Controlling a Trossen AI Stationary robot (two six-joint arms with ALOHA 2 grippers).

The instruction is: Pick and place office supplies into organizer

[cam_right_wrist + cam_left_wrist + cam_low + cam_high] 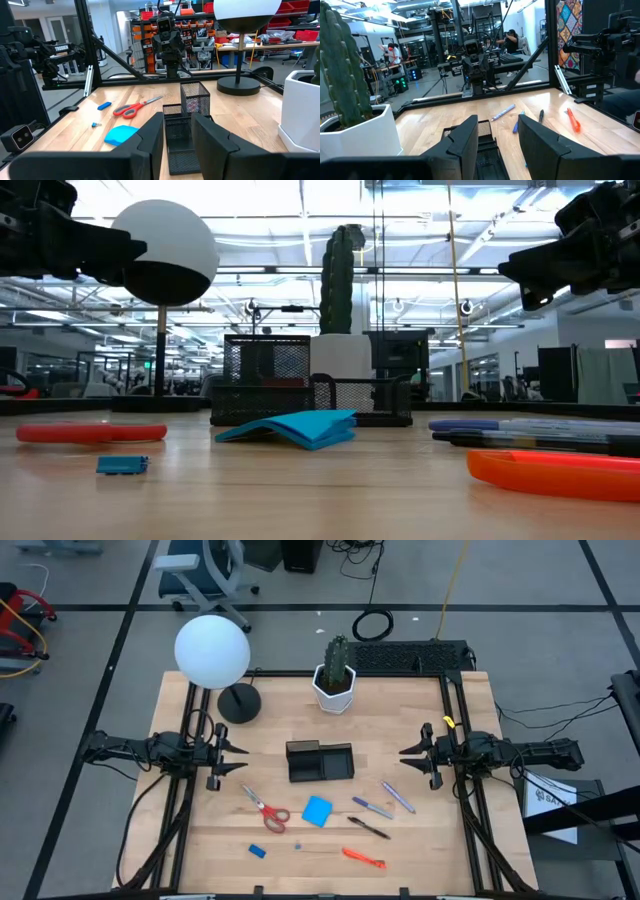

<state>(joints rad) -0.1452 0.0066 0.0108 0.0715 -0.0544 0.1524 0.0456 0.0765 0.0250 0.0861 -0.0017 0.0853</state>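
High view: both arms parked at the table's side edges, well apart from everything. Left gripper [238, 757] and right gripper [408, 758] both point inward toward the black mesh organizer [320, 761], which sits mid-table, in front of the potted cactus [336, 673] and beside the globe lamp [213, 652]. Each wrist view shows its own fingers parted with nothing between them; neither holds anything.

All supplies lie loose on the near half of the wood:
- red-handled scissors [266, 809] on the left
- bright blue pad [317, 811] just in front of the organizer; low view shows it bent, one edge lifted
- small blue block [258, 851] near the front edge
- two grey-blue markers [385, 802], black pen [369, 828] and orange pen [363, 859] on the right

Nothing placed yet, by the look of it.

Judgement on the first pick: send each arm to its own side, left for scissors, right for a marker. Come down vertically, jaws set across the marker's barrel, not along it. Pens lie close together, so take the outermost first to avoid nudging neighbours. Lift well clear of the mesh wall before lowering into a compartment.
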